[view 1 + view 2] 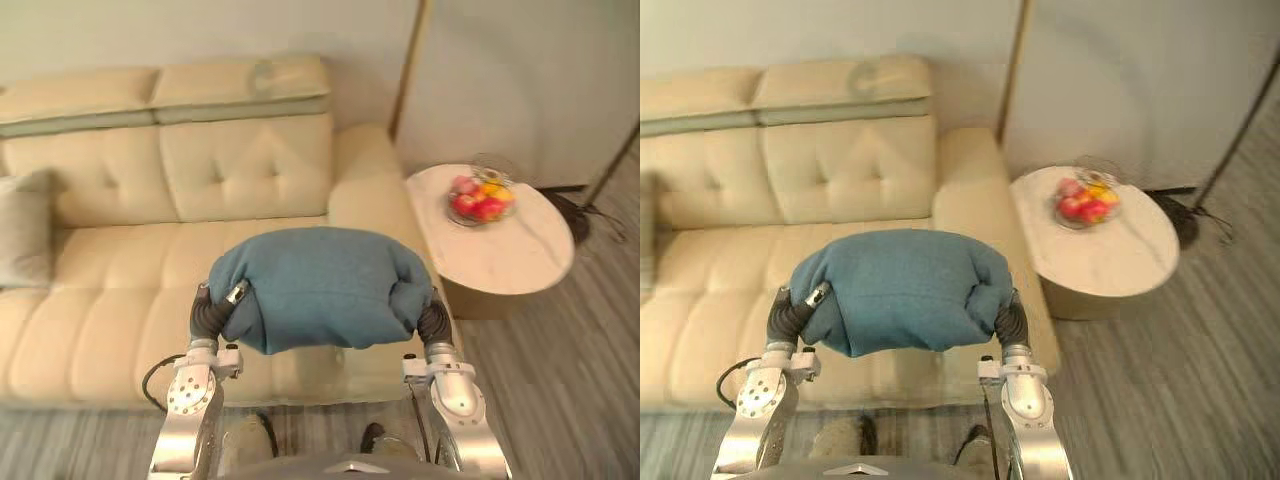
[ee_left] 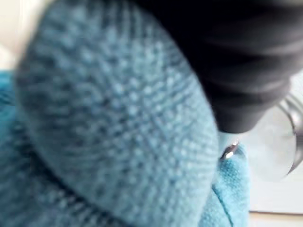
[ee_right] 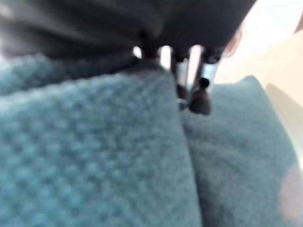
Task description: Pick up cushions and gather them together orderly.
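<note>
**Position of the load.** The blue cushion is off the sofa and hangs over the front part of the seat, near the armrest end. It is carried between the left hand and the right hand, one at each end. Its fabric bulges around both dark wrist covers.

**Governing relation.** The cushion's long axis runs left to right, from hand to hand, roughly parallel to the sofa's front edge. A grey cushion leans at the far left end of the seat, well apart from the load. The gathering point therefore probably lies to the robot's left. The left hand is the nearer one, and the load would have to travel sideways along its own long axis.

**Finger state.** It cannot be told for either hand whether the fingers are clenched on the fabric or pressed flat against it, because the cushion covers most of them.

**Limits of view.**
- The grey cushion is cut off at the frame edge.
- The seat directly under the load is hidden.
- A round surface carrying a fruit bowl stands just beside the armrest, on the robot's right.
</note>
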